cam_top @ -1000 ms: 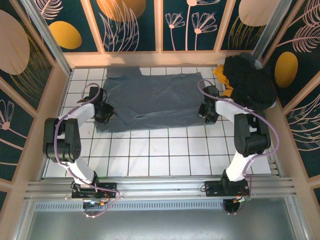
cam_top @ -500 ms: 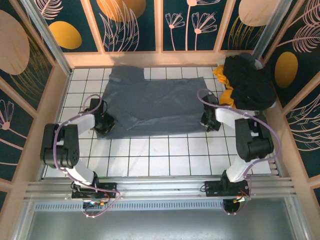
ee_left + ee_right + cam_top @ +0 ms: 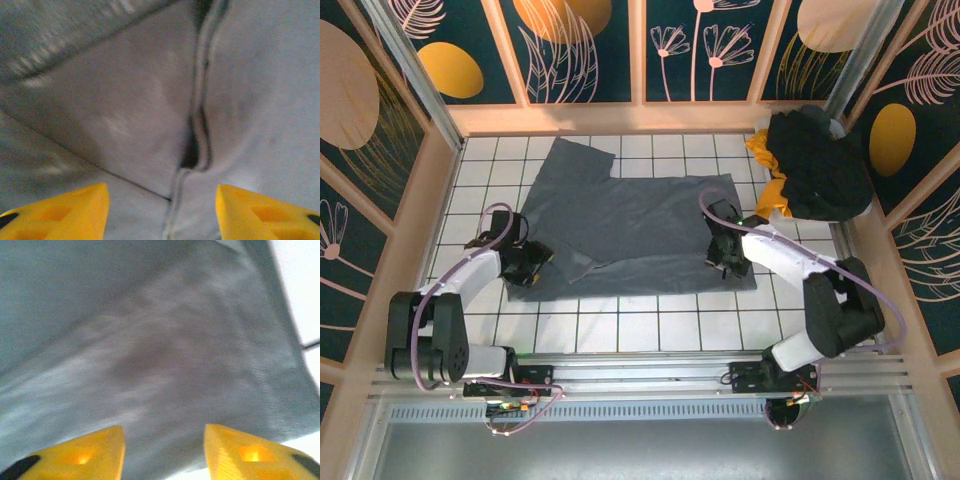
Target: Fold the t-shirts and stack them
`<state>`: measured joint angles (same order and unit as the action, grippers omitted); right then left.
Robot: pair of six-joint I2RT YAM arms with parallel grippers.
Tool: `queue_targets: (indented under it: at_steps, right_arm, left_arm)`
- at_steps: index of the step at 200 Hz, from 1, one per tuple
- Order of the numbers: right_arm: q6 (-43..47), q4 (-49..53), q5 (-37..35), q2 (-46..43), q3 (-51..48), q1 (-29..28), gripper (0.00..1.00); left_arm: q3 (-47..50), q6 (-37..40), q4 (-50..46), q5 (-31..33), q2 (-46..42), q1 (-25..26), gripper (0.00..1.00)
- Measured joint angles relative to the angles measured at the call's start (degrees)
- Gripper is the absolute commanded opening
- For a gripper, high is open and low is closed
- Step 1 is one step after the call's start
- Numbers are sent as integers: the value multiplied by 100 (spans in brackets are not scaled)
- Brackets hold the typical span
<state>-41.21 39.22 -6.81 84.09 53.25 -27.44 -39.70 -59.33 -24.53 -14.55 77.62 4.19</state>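
Grey shirt point(image 3: 640, 215) stretches nine-to-three; open left claw point(image 3: 527, 263) sits on its eight o'clock corner, open right claw point(image 3: 724, 257) at four.

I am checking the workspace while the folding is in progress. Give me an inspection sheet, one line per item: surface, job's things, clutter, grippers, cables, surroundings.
Surface: white tiled table, dark grout lines.
Job's things: grey-blue t-shirt spread out, creased at its near left; black shirt and yellow-orange shirt heaped in the far right corner.
Clutter: nothing seen.
Grippers: left gripper and right gripper low over the grey-blue t-shirt's near edge, yellow fingers apart, nothing between them.
Cables: lilac cables looped along both arms.
Surroundings: dark floral wall panels in wooden frames.
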Motion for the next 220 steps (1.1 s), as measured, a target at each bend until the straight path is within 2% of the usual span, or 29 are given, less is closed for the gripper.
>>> queue_targets:
  at_steps: [34, 52, 113, 187, 206, 220]
  right_arm:
    - [374, -619, 708, -155, 437, -118, 52]
    - [501, -824, 992, -48, 531, -118, 52]
    - [529, -1054, 1405, 164, 533, -118, 52]
    - [531, -1099, 1491, 466, 732, -118, 52]
    - [531, -1106, 1495, 516, 809, -118, 52]
    - [531, -1121, 1508, 522, 828, -118, 51]
  left_arm:
    - [-9, -866, 87, -310, -94, 761, 52]
    - [-7, -1213, 127, -354, -92, 1003, 51]
    - [-24, -1587, 26, -184, 31, 1193, 51]
    - [-39, -1757, 74, -15, 461, 1419, 50]
    - [-39, -1818, 118, 2, 533, 1471, 47]
    - [-42, -1869, 175, 4, 570, 1495, 38]
